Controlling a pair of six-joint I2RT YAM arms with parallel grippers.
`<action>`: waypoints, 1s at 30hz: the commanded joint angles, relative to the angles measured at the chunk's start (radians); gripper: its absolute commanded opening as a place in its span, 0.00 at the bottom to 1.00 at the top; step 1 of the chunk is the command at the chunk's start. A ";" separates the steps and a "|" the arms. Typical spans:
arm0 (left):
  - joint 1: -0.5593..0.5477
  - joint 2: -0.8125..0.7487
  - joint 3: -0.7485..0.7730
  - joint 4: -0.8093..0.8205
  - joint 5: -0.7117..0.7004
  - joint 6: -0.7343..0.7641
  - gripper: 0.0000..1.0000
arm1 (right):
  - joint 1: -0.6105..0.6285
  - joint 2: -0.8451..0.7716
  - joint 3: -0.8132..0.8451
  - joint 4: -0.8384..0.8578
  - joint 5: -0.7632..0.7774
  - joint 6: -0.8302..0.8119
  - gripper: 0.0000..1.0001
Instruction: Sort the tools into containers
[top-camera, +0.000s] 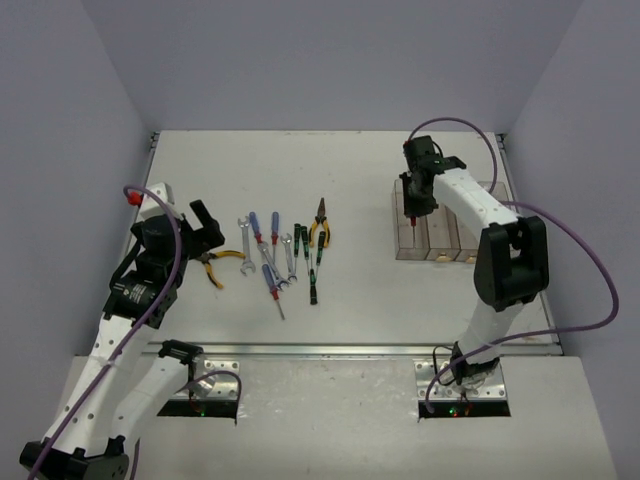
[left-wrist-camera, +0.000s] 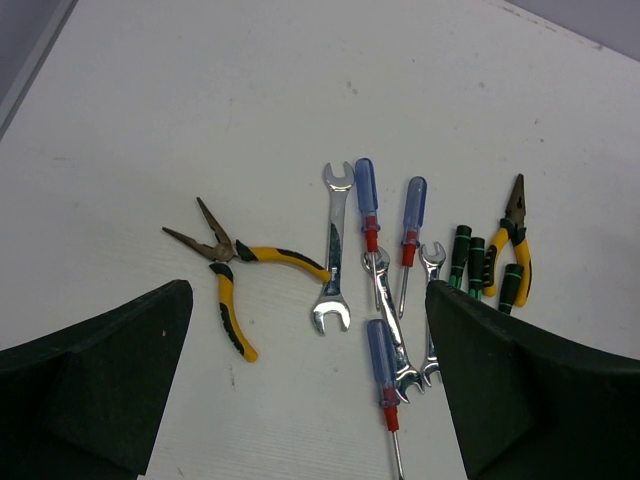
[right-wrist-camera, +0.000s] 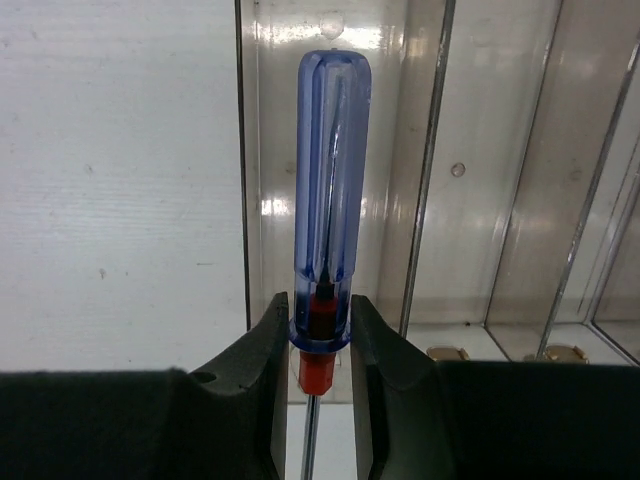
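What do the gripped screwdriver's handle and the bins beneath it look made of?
The screwdriver handle looks like glossy translucent blue plastic: its dark shaft shows through. The bins seem clear, faintly brownish plastic: glare on the walls, which are see-through.

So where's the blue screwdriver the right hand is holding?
Right wrist view: the blue screwdriver hangs over the leftmost bin, clamped in the right hand.

One blue-handled screwdriver (right-wrist-camera: 330, 170) is pinched at its red collar by the right claw (right-wrist-camera: 320, 335), its handle lined up with the leftmost of the clear bins (top-camera: 441, 243) — a joined row on the right of the bench (top-camera: 350, 310). The others lie clustered left of centre: open-jawed yellow pliers (left-wrist-camera: 232, 272), wrenches (left-wrist-camera: 333, 250), three blue screwdrivers (left-wrist-camera: 367, 200), green-handled screwdrivers (left-wrist-camera: 476, 262) and the second pliers (left-wrist-camera: 516, 235).
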 joint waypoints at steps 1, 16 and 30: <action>-0.004 0.000 0.024 0.053 0.012 0.009 1.00 | -0.009 0.087 0.098 0.003 0.017 -0.050 0.05; -0.002 0.009 0.027 0.050 0.000 0.008 1.00 | 0.141 -0.036 0.097 -0.006 0.000 -0.014 0.71; 0.005 -0.007 0.031 0.036 -0.046 -0.011 1.00 | 0.540 0.089 0.105 0.282 -0.046 0.264 0.48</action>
